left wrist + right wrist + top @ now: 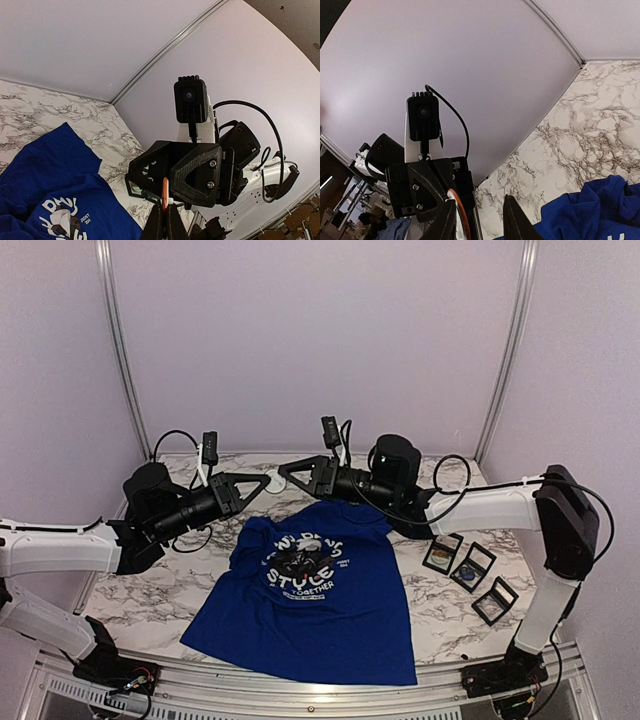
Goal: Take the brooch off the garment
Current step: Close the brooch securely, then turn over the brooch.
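1. T-shirt [320,610] is lying print-up in the middle of the marble table [150,590], collar toward the far wall and hem reaching the near edge. The left sleeve is lying rumpled.
2. The chest print is showing blurred from above, and its fine detail cannot be made out. Both wrist views are cutting the shirt off and catching only part of it in their lower corners.
3. Left gripper [262,483] is hanging in the air beyond the collar, well above the table. In its own wrist view its fingers [176,224] are sitting pressed together, cut off by the bottom edge.
4. A small white disc [164,187] with an orange rim is sticking up from between those fingertips and looks pinched there. Whether this is the brooch cannot be told.
5. Right gripper [285,471] is pointing tip-to-tip at the left one, nearly touching it. Its fingers [512,220] are standing clearly apart. The disc is showing just beside one of them; contact cannot be told.
6. Each wrist camera is looking straight at the other arm's camera [190,99].
7. Three small black boxes [473,567] are lying in a row on the table right of the shirt, their contents too small to read.
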You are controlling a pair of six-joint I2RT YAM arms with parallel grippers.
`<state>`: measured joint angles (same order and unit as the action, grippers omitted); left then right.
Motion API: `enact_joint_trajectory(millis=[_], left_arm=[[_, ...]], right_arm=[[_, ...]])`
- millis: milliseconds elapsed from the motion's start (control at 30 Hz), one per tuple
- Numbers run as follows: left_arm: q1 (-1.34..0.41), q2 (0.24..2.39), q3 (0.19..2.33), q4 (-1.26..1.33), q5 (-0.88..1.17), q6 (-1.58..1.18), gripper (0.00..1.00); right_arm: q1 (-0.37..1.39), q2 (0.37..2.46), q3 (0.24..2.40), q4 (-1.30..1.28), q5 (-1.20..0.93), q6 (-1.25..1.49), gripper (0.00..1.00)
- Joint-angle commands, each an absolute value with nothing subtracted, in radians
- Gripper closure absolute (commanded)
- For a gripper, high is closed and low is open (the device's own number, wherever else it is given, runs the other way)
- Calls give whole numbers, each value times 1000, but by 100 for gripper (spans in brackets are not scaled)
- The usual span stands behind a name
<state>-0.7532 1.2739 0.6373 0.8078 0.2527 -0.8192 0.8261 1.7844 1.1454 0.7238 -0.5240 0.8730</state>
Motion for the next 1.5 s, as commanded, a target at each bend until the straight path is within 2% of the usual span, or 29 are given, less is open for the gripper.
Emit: enact_joint_trajectory(millis=[0, 133, 300, 500, 833, 933, 1100, 1467], left_arm=[[-758, 1256, 640, 832, 260, -804, 100], [-758, 1265, 642, 835, 261, -799, 100], [-755, 1260, 650, 816, 278, -744, 100], [-747, 1257, 691, 772, 309, -621, 100], [-765, 1264, 907, 485, 240, -182, 100], [-777, 1279, 981, 399, 199, -53, 100], [-801, 1296, 1069, 312, 142, 148, 100], [-927, 1308, 1097, 336, -128, 554, 100]], right_arm=[[817, 1743, 1139, 711, -486, 843, 63], [816, 1731, 1132, 697, -483, 829, 53], [812, 1707, 1121, 652, -455, 798, 46], [797, 1662, 1110, 585, -422, 776, 44], [733, 1604, 1130, 420, -448, 766, 43], [684, 1591, 1117, 408, -499, 806, 46], [642, 1559, 1144, 314, -526, 786, 46], [582, 1525, 1210, 219, -650, 840, 44]])
